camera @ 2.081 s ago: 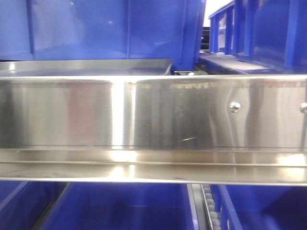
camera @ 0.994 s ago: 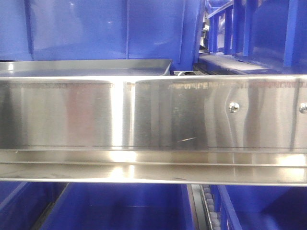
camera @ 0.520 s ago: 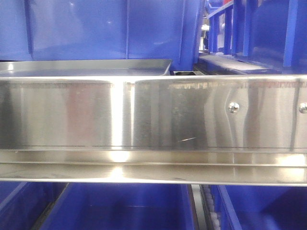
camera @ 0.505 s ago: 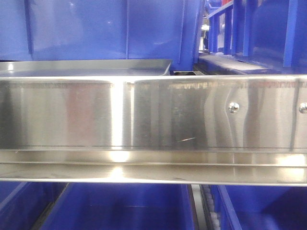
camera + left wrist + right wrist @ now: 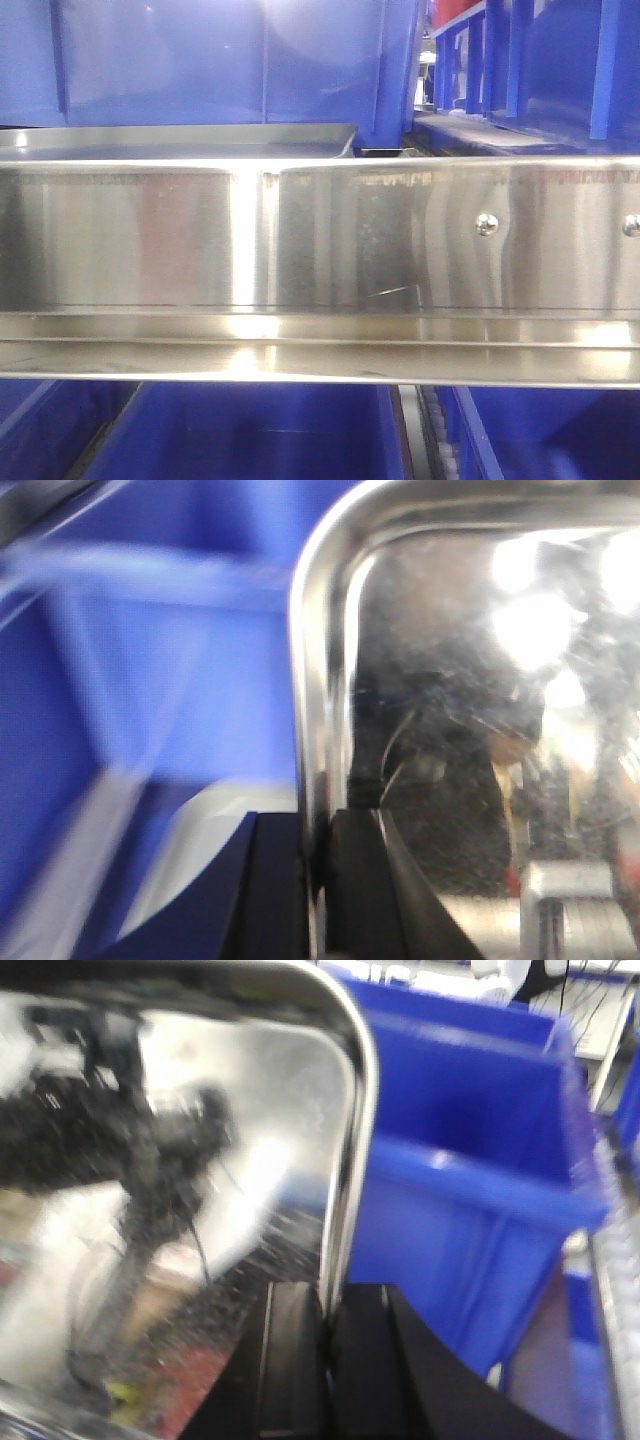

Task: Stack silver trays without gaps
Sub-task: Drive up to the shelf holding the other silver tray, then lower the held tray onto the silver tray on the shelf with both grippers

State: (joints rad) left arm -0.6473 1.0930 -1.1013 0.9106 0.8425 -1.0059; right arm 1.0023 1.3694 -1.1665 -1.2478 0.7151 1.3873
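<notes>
Left claw (image 5: 316,845), right claw (image 5: 327,1330), pinching one tray (image 5: 180,142)

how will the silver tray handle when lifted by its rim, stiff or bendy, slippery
Probably stiff: the silver tray looks like pressed steel with a rolled rim. Likely slippery: its surface is mirror-polished, and the left claw and right claw each pinch only the thin rim, so it may slide or tilt.

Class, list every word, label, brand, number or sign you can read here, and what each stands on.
None: no text can be read in any view.
The silver tray, the steel shelf rail, its screws and the blue bins show no lettering.
The reflections in the tray in the wrist views are too blurred to show any writing.
</notes>
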